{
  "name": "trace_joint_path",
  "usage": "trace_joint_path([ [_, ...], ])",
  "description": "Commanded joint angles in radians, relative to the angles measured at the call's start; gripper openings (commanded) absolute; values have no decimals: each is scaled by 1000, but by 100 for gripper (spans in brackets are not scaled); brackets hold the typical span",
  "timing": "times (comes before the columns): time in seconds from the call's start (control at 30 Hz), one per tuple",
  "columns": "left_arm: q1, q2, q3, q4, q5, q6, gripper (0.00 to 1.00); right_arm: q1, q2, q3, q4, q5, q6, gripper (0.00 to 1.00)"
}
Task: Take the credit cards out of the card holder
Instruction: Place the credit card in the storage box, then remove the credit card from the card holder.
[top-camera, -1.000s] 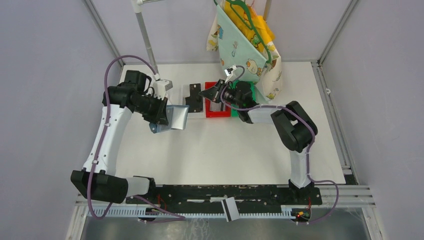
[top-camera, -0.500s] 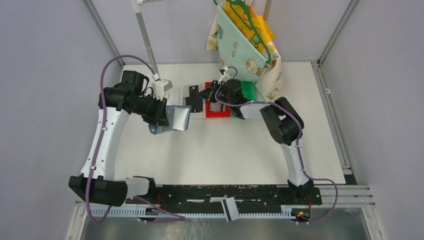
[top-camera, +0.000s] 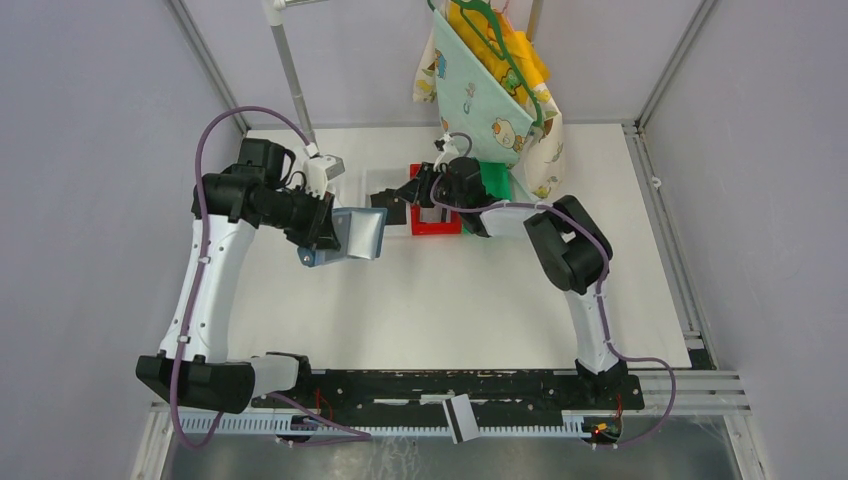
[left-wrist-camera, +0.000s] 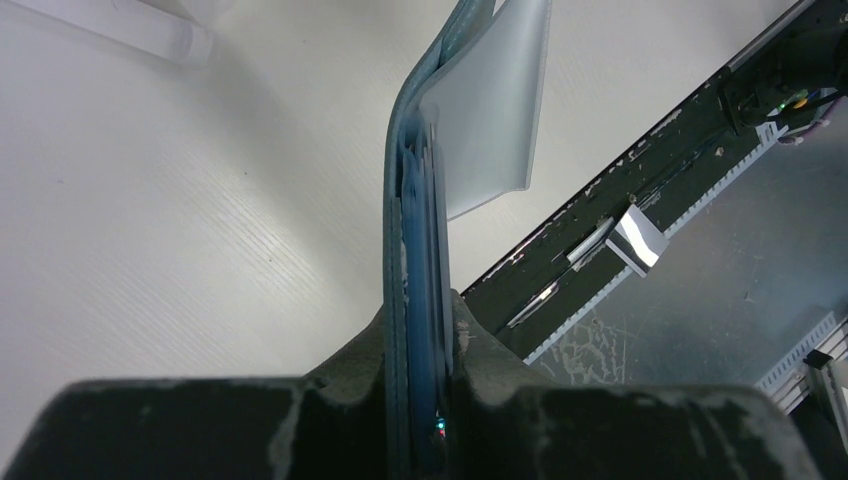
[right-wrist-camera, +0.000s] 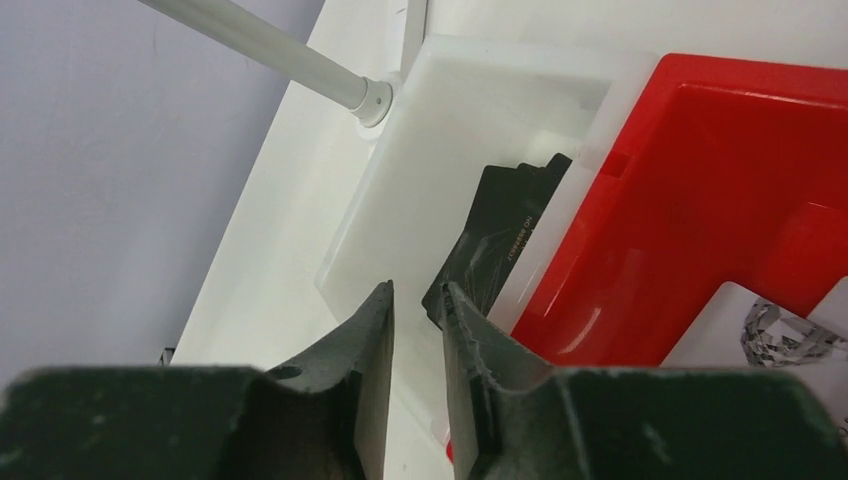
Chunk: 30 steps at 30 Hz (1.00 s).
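Left gripper (left-wrist-camera: 420, 315) is pinching the card holder (left-wrist-camera: 412, 230), its 2 fingers pressed against the teal wallet's flat sides, so the wrist view sees it edge-on; thin card edges are packed inside it, and the holder's own pale flap stands open at its far end; from above, the holder is held over the left half of the white table (top-camera: 430, 300), clear of the arms' bases.

Right gripper (right-wrist-camera: 418, 300) has its 2 fingers parted by a narrow gap with nothing between them; it reaches to the back of the table, over a white open box and just beside a black flat piece (right-wrist-camera: 495, 240) that lies against the rim of a red tray (right-wrist-camera: 720, 170); pale cards lie in the tray's recess; a grey pole (right-wrist-camera: 260, 45) meets the box's far corner.
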<state>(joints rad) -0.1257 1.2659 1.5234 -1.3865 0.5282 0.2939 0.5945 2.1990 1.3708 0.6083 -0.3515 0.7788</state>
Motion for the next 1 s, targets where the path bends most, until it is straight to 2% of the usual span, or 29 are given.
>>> trace_joint_path([
  [0.0,0,-28,49,2,38,30,2,1,-153,-11,-38,44,-101,32],
  [0.1,0,-28,48,2,48,34,2,1,-258,-92,-2,45,-122,44],
  [0.3,0,-25,41,-8,125,89,2,1,-547,-299,116,-78,-142,90],
  [0.37,0,-31,30,-14,161,128,2,1,-634,-383,202,-133,-97,98],
  [0.47,0,-45,12,-4,196,171,2,6,-719,-475,364,-226,34,98],
  [0.53,0,-44,9,-1,203,179,2,34,-754,-487,371,-257,54,98],
  [0.77,0,-31,26,-29,244,206,2,191,-799,-425,115,-202,-152,98],
  [0.97,-1,-42,43,-48,282,221,2,267,-817,-408,-113,8,-352,98],
])
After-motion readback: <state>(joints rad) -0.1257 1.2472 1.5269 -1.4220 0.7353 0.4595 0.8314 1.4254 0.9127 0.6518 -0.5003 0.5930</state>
